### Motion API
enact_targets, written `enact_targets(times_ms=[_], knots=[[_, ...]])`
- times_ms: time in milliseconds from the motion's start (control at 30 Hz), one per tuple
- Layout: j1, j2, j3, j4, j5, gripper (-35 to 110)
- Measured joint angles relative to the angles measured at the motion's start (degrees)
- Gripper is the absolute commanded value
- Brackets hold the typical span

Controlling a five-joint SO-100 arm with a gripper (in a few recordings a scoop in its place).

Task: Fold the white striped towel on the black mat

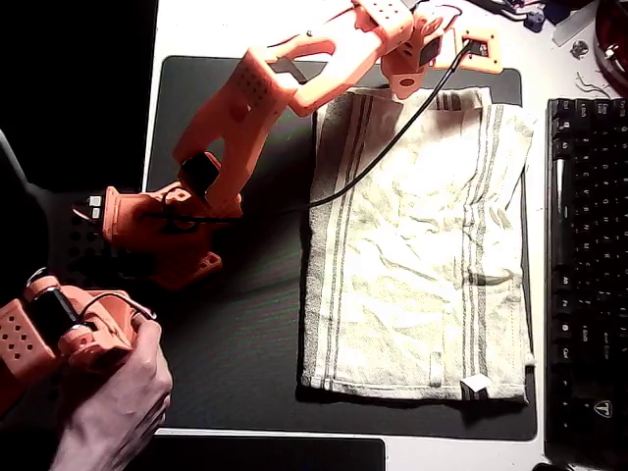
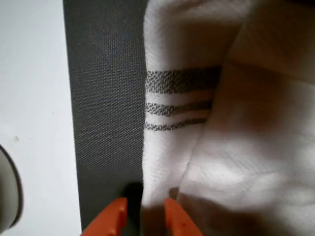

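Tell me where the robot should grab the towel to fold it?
Probably the far top edge of the white striped towel, near its middle, where the gripper sits in the wrist view with an orange finger on each side of a raised fold. The towel lies flat on the black mat, so that lifted edge gives something to pinch from above.

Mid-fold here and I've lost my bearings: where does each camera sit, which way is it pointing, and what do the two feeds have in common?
Overhead view: fixed above the table, looking straight down on the black mat and the white striped towel; the orange arm reaches to the towel's top edge.
Wrist view: rides on the arm, looking down past the gripper, whose orange fingertips straddle a towel edge.
Shared: towel's grey stripes and the mat.
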Motion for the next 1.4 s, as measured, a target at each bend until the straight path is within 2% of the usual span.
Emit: enact_targets(times_ms=[700,1000,1167,1400], knots=[[-0.53,-3.34,-0.18,-5.1,0.0,0],[-0.09,-2.64,2.29,-5.98,-0.35,0],[0.09,-1.85,2.37,-4.13,0.09,10],[1.49,1.49,2.55,0.35,-1.23,15]])
